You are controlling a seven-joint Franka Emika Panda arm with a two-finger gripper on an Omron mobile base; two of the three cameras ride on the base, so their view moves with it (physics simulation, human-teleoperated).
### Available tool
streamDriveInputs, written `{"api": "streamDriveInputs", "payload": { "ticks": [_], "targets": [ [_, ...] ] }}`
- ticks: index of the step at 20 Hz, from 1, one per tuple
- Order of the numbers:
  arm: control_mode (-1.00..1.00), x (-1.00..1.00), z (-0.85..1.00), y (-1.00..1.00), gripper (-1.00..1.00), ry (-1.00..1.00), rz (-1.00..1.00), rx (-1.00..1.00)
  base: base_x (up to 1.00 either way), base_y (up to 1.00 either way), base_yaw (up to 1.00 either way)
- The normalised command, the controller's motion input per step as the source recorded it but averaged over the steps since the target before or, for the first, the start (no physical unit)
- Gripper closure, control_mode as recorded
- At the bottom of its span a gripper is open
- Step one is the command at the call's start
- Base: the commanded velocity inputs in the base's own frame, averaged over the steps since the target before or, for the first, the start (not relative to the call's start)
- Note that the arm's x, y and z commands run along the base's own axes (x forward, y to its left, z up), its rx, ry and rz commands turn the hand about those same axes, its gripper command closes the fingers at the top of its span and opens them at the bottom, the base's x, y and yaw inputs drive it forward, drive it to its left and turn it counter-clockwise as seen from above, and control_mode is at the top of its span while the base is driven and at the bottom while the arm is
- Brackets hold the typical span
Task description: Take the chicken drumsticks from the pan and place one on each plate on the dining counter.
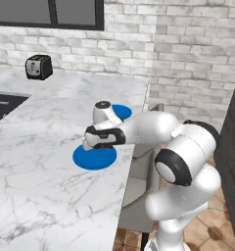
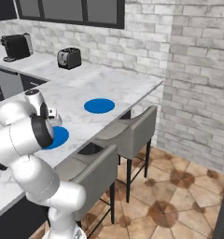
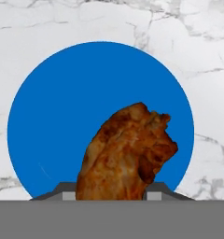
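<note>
Hand view: dining counter, white marble, grey-veined; blue plate flat upon it; chicken drumstick, orange-brown, clenched between the gripper fingers, hanging over the plate. Left base view: second blue plate behind the arm.

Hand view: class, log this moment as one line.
end effector: shut on drumstick | position: above near blue plate | far plate: bare | step: release pending
</note>
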Motion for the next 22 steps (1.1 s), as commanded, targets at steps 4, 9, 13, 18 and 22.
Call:
{"api": "streamDriveInputs", "payload": {
  "ticks": [4, 9, 13, 18, 22],
  "targets": [
    [-1.0, 0.06, -0.23, -0.05, 1.0, 0.04, 0.0, 0.02, 0.0, 0.0, 0.0],
    [-1.0, 0.14, -0.35, 0.0, 1.0, 0.0, 0.0, 0.0, 0.0, 0.0, 0.0],
    [-1.0, 0.12, -0.39, 0.07, 1.0, 0.0, 0.0, 0.0, 0.0, 0.0, 0.0],
    [-1.0, 0.13, -0.3, 0.03, 1.0, 0.0, 0.0, 0.0, 0.0, 0.0, 0.0],
    [-1.0, 0.06, -0.14, 0.0, 1.0, 0.0, 0.0, 0.01, 0.0, 0.0, 0.0]
  ]
}}
